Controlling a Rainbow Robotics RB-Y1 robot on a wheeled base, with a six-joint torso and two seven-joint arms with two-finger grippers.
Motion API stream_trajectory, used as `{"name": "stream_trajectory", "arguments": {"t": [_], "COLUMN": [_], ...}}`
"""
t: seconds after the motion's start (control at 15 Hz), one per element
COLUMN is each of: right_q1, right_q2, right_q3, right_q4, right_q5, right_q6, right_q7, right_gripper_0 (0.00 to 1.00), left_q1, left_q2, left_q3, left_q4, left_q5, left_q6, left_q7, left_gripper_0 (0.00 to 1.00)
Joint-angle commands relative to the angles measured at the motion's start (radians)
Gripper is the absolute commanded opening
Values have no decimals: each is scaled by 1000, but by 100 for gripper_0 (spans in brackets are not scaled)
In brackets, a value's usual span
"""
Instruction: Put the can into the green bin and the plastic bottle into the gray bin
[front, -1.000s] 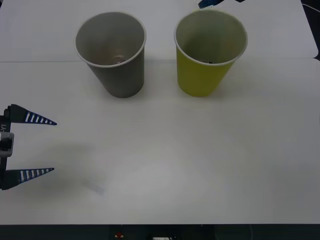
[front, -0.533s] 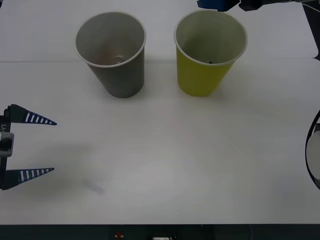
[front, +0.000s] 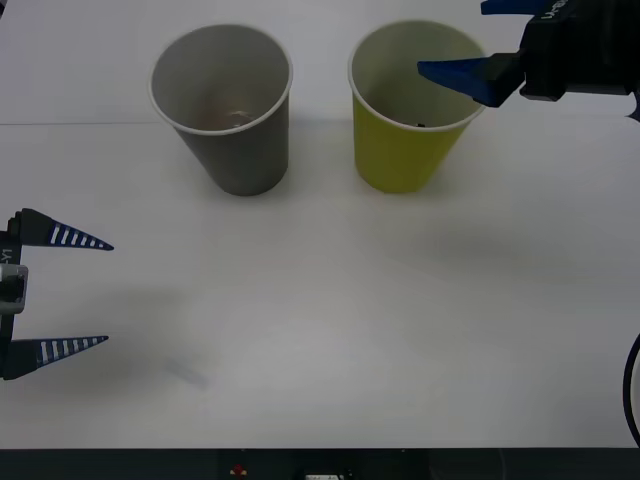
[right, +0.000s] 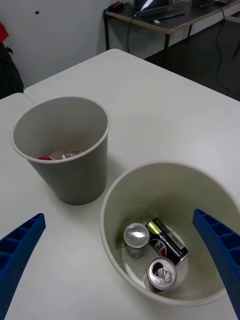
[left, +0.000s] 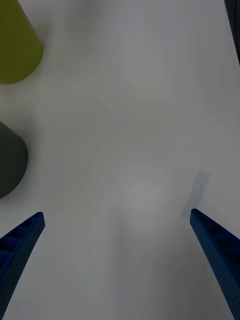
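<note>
A white bench (front: 330, 330) carries 2 large paper cups standing upright and a little apart: the gray bin (front: 228, 105) on the robot's left and the green bin (front: 415, 105) on its right. The right gripper (front: 465, 45) hangs above the green bin's rim at the far right, its 2 blue jaws spread wide and holding nothing. In the right wrist view, the green bin (right: 172, 172) has 3 small things on its pale floor: 1 silver can (right: 161, 274) with a pull-tab top facing up, a 2nd silver can (right: 136, 236) showing a plain round end, and 1 dark can (right: 167, 241) with red and white markings lying on its side, touching both. In the same view the gray bin (right: 62, 150) holds a few small pieces, among them something red; what they are cannot be told. The left gripper (front: 75, 292) hangs above the bench's left edge, well apart from both cups, its 2 jaws spread and empty.
</note>
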Motion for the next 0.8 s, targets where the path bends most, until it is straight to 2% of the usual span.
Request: {"name": "stream_trajectory", "arguments": {"t": [0.07, 0.47, 0.8], "right_q1": [101, 327, 450], "right_q2": [0, 0, 0], "right_q3": [-32, -36, -38], "right_q4": [-55, -151, -154], "right_q5": [-72, -184, -190], "right_q6": [0, 31, 61], "right_q7": [26, 73, 247], "right_gripper_0": [100, 100, 100], "left_q1": [0, 0, 0], "left_q2": [0, 0, 0], "left_q3": [0, 0, 0], "left_q4": [0, 0, 0], "left_q5": [0, 0, 0], "left_q6": [0, 0, 0], "left_q7": [0, 0, 0], "left_gripper_0": [100, 100, 100]}}
